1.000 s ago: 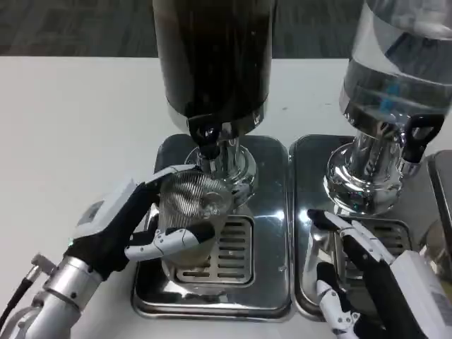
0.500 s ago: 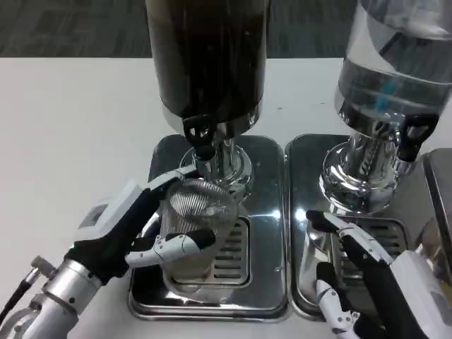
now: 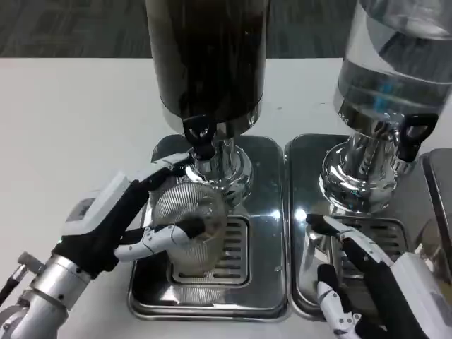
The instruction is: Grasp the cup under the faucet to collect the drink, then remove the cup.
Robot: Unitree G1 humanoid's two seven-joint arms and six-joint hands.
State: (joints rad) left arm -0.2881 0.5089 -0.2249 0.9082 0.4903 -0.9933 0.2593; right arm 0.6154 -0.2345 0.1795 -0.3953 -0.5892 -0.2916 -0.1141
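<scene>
Upright now, clear cup (image 3: pixel 189 224) within left robot hand's open fingers, beneath dark dispenser's faucet (image 3: pixel 200 135)

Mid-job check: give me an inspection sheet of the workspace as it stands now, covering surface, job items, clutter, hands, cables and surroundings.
Surface: white table, two steel drip trays, left tray.
Job's things: clear cup upright on the left tray's grate, below the dark dispenser's faucet.
Clutter: second, clear dispenser on the right tray.
Hands: left robot hand open around the cup; right robot hand over the right tray, fingers apart, empty.
Cables: one at the left forearm.
Surroundings: dark carpet.
</scene>
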